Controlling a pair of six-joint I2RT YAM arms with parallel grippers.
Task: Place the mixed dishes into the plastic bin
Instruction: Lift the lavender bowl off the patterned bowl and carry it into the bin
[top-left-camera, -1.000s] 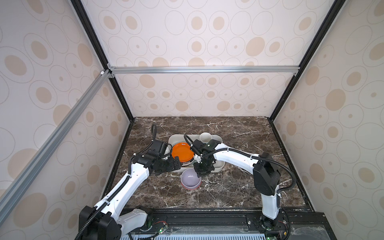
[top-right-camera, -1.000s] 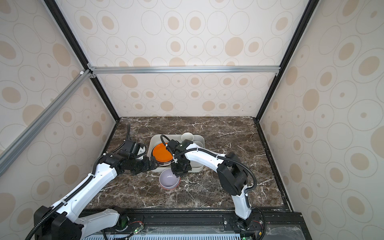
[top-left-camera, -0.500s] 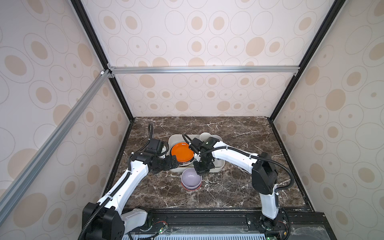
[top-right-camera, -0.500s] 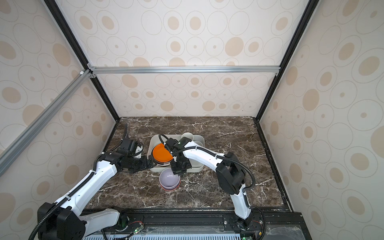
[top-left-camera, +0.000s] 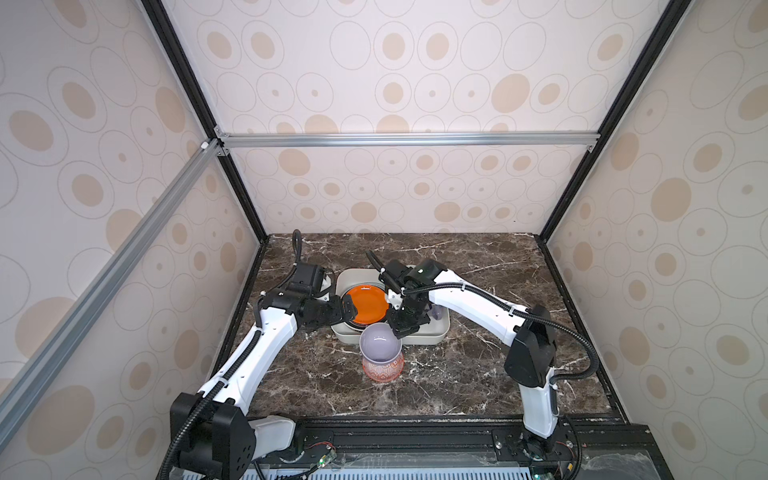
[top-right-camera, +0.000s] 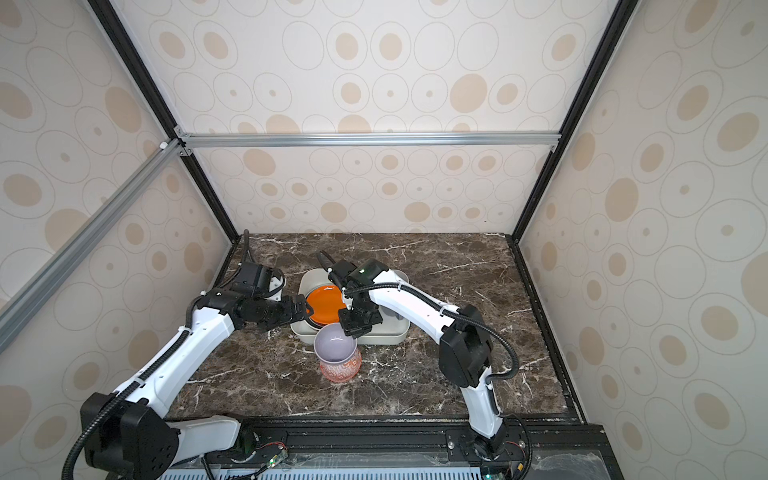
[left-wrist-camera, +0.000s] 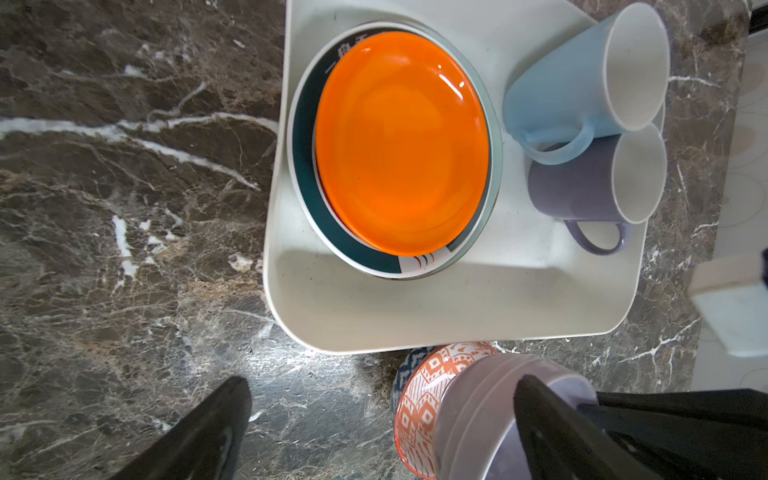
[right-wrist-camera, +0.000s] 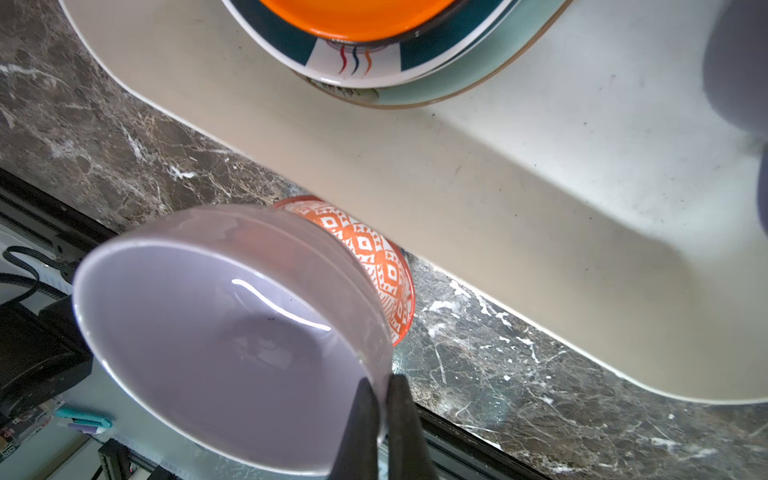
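In both top views the right tool (top-left-camera: 405, 328) pinches the rim of the round lavender bowl; the bowl is right under it, outside the off-white plastic bin (top-left-camera: 432, 331); the left tool (top-left-camera: 348, 309) is spread wide beside the round orange plate (top-left-camera: 365, 305); in the left wrist view that plate lies in the bin ahead of the left tool; in the right wrist view black fingers (right-wrist-camera: 405, 424) squeeze the bowl's rim.

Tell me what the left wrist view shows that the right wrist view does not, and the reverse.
Only the left wrist view: the blue mug lying in the plastic bin, the whole orange plate, the open left gripper. Only the right wrist view: black cables beyond the table. Both: the right gripper shut on the rim of the lavender bowl, bin, plate stack, marble table.
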